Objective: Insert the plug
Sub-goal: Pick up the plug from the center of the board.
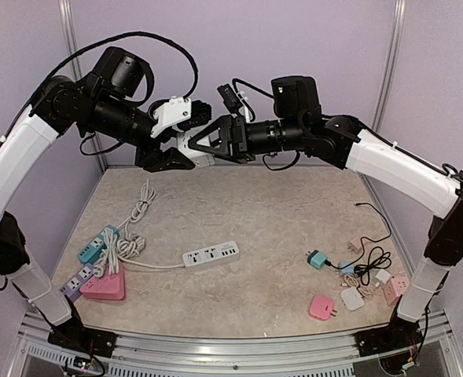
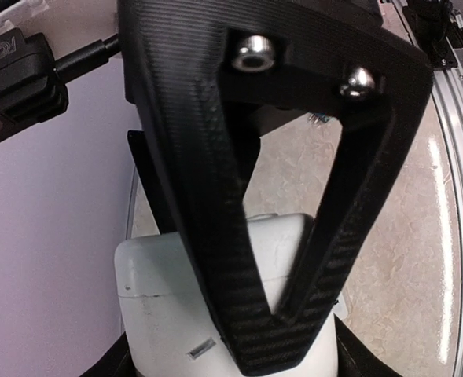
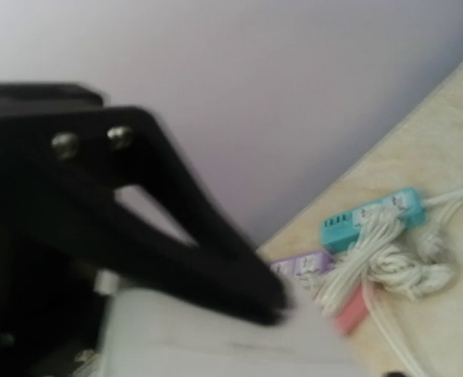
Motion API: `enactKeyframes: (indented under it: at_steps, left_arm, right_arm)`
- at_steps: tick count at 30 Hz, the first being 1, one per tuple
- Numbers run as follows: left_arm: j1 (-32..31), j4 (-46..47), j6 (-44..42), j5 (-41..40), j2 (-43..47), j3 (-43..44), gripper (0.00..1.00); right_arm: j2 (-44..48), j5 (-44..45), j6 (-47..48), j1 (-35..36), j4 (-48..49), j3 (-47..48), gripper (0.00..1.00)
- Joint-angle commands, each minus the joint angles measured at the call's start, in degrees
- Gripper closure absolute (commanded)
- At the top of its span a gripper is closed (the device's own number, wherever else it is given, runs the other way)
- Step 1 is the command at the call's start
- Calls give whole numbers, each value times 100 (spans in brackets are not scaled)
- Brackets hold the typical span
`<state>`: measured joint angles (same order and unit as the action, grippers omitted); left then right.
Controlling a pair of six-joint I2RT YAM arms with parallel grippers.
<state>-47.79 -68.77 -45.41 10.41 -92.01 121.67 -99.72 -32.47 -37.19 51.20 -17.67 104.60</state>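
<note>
Both grippers are raised high at the back centre and meet on one white block-shaped adapter (image 1: 190,148). My left gripper (image 1: 182,159) is shut on it; in the left wrist view its black finger (image 2: 270,314) lies across the white adapter (image 2: 160,306), which shows a small slot. My right gripper (image 1: 196,144) comes from the right and is still closing on it; its blurred wrist view shows a black finger (image 3: 215,267) over the white adapter (image 3: 215,342). A white power strip (image 1: 211,254) lies on the table centre, its cord running left.
Teal (image 1: 97,244), purple (image 1: 78,281) and pink (image 1: 104,284) power strips with a coiled white cord (image 1: 133,228) lie at the left. Several small plugs and chargers, among them a teal plug (image 1: 317,258) and a pink adapter (image 1: 321,306), lie at the right with a black cable (image 1: 372,259).
</note>
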Motion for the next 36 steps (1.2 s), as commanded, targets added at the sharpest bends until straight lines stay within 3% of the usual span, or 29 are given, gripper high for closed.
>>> enactKeyframes:
  at_steps: [1,10,13,14,16,17,18,24,28,32,36]
  left_arm:
    - [-55,248,-2,31,118,25,100]
    - [-24,293,-3,-116,146,58,100]
    - [-20,292,-3,-147,165,77,100]
    - [-20,275,-10,-153,165,81,85]
    - [-11,144,-72,-125,194,87,22]
    - [3,43,-118,-104,220,95,6]
    - [31,-89,-178,-72,270,103,2]
    - [413,-833,-485,180,711,-239,1]
    - [726,-523,160,343,997,-659,2]
    - [751,-101,1075,580,998,-836,23]
    - [805,413,1902,1191,949,-1034,36]
  right_arm:
    - [-269,-785,-346,-31,362,-31,28]
    - [-255,-1213,-531,-30,555,-56,100]
    - [-172,-1141,-483,-29,537,-84,100]
    - [-138,-1069,-419,-28,464,-76,100]
    - [-55,-793,-220,-24,193,-23,100]
    - [-7,-642,-104,-27,42,2,100]
    - [41,-496,-11,-23,-111,15,100]
    - [418,-92,162,-36,-333,-115,100]
    - [592,57,-44,-39,53,-390,100]
    - [676,166,-350,-24,608,-645,100]
    - [704,98,-683,-26,1306,-862,100]
